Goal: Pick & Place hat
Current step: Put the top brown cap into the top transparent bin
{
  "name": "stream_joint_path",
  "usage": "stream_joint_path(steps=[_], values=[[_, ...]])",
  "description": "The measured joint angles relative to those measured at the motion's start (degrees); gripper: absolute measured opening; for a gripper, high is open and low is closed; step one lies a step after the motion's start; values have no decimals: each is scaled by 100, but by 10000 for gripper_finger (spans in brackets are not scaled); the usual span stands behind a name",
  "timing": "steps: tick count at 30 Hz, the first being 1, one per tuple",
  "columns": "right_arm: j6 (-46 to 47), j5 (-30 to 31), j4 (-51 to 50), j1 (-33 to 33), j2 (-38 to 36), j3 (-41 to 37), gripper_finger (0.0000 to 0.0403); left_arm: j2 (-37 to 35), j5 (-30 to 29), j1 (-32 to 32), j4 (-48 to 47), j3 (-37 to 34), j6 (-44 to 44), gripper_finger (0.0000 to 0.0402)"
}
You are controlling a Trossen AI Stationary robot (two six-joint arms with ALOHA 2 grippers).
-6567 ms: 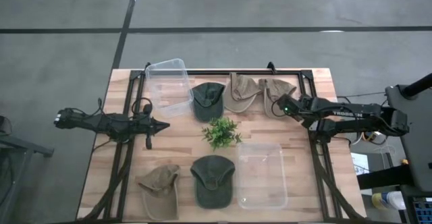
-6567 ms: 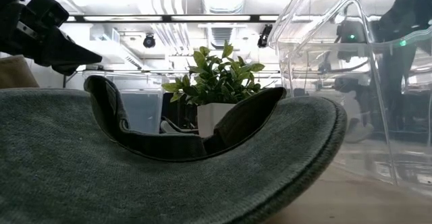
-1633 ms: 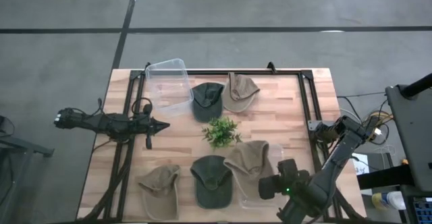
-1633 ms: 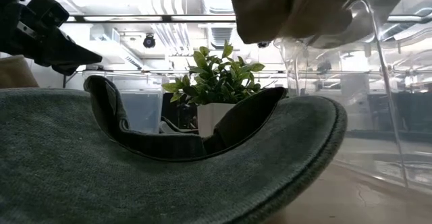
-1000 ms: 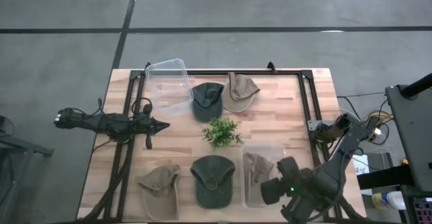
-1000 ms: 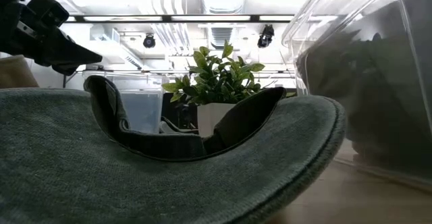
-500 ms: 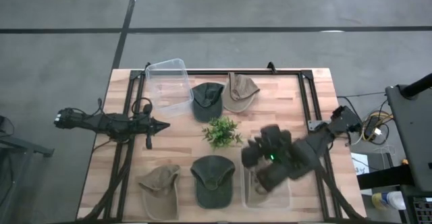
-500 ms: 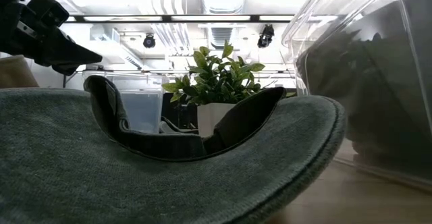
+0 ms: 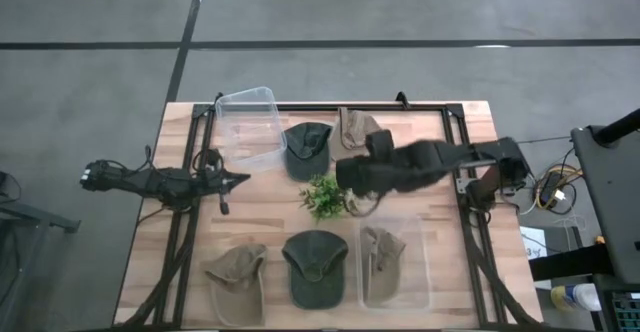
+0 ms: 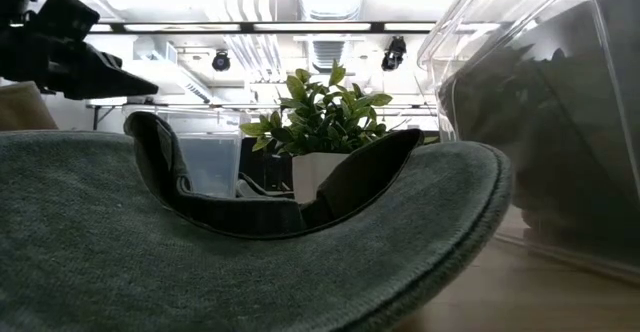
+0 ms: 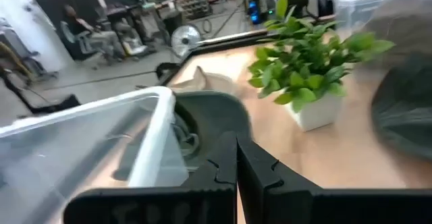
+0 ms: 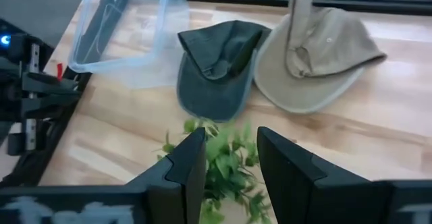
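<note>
- Tan hat [image 9: 381,249] lies inside the clear bin [image 9: 420,272], lower right of the high view.
- Right gripper [image 9: 352,177] hangs empty above the plant [image 9: 325,196], fingers apart.
- Left gripper [image 9: 238,179] waits at the left, fingers closed.

- Table [image 9: 440,242]: pale wood planks, smooth.
- Bins [image 9: 248,122]: clear glossy plastic.
- Hats [image 9: 316,264]: matt woven cloth, green or tan.
- Plant [image 10: 325,112]: glossy leaves, white pot.
- Arms [image 9: 150,180]: dark matt.

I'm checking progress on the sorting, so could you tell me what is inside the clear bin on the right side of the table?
The clear bin holds one tan hat, lying crumpled against its left wall. Nothing else shows through the clear plastic; whatever might lie beneath the hat is covered.
</note>
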Motion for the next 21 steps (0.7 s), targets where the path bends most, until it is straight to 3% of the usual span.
stream_joint_path(steps=[6,9,15,21], values=[[-514,-448,204,-469,-33,0,121,0,40,0,88,-7,-504,0],[-620,-649,205,-677,-33,0,118,3,460,-1,482,-47,-2154,0],[-845,-935,194,-897,-33,-13,120,0,497,0,1429,-28,-4931,0],[-999,-983,96,-1118,-33,-18,116,0,499,0,1754,-22,-6418,0]])
